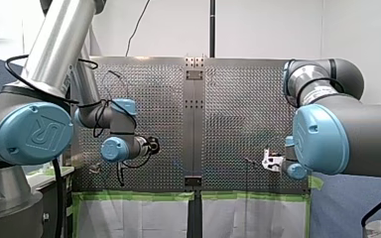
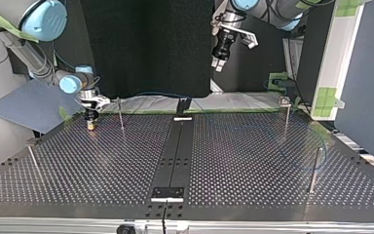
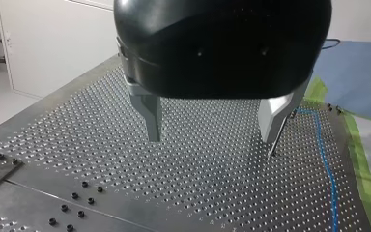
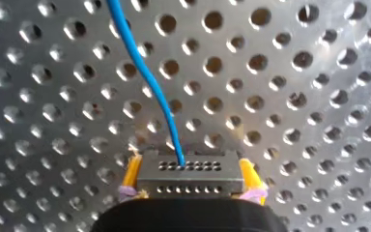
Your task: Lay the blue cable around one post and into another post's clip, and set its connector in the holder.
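Note:
My right gripper (image 4: pixel 190 169) is shut on the grey connector (image 4: pixel 190 175), its yellow pads (image 4: pixel 132 170) pressing both sides. The blue cable (image 4: pixel 145 72) leaves the connector's top and runs away over the perforated plate. In the top view my right gripper (image 2: pixel 91 125) hangs low over the table's far left, beside a thin post (image 2: pixel 120 115). My left gripper (image 2: pixel 218 63) is raised above the far edge. Its metal fingers (image 3: pixel 152 116) stand open with nothing between them. The cable (image 3: pixel 326 159) lies on the plate beside them, near a slim post (image 3: pixel 276 137).
More posts stand at the top view's right (image 2: pixel 315 168), far right (image 2: pixel 286 116) and left (image 2: pixel 33 158). A black centre strip (image 2: pixel 175 156) divides the table, with a black block (image 2: pixel 183 105) at its far end. Green tape (image 3: pixel 362 159) lines the plate's edge.

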Available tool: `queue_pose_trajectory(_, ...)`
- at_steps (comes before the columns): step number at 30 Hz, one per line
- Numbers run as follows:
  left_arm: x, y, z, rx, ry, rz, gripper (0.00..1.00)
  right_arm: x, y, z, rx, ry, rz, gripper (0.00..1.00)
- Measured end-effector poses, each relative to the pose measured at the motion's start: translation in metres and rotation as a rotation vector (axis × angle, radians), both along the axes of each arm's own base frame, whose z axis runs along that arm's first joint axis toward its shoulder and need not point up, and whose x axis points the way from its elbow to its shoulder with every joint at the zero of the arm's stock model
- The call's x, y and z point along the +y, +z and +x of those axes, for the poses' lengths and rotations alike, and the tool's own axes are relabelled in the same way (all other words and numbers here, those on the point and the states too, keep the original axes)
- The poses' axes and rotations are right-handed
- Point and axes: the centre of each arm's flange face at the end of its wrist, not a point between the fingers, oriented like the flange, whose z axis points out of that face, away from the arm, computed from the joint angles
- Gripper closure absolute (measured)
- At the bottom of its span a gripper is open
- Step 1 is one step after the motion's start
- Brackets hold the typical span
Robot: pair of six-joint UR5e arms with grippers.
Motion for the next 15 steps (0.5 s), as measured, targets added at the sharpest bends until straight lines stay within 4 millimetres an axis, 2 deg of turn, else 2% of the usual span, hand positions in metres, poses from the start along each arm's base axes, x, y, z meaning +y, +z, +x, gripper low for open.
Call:
queue_pose_trajectory(6, 0.001, -0.001, 0.0, 0.009, 0.002, 0.012, 0.0, -0.003, 0.024, -0.004, 0.046, -0.035, -0.007, 1.0)
queue_pose_trajectory(15, 0.002, -0.001, 0.0, 0.01, 0.001, 0.015, 0.0, 0.013, 0.05, 0.0, 0.058, -0.032, 0.026, 1.0)
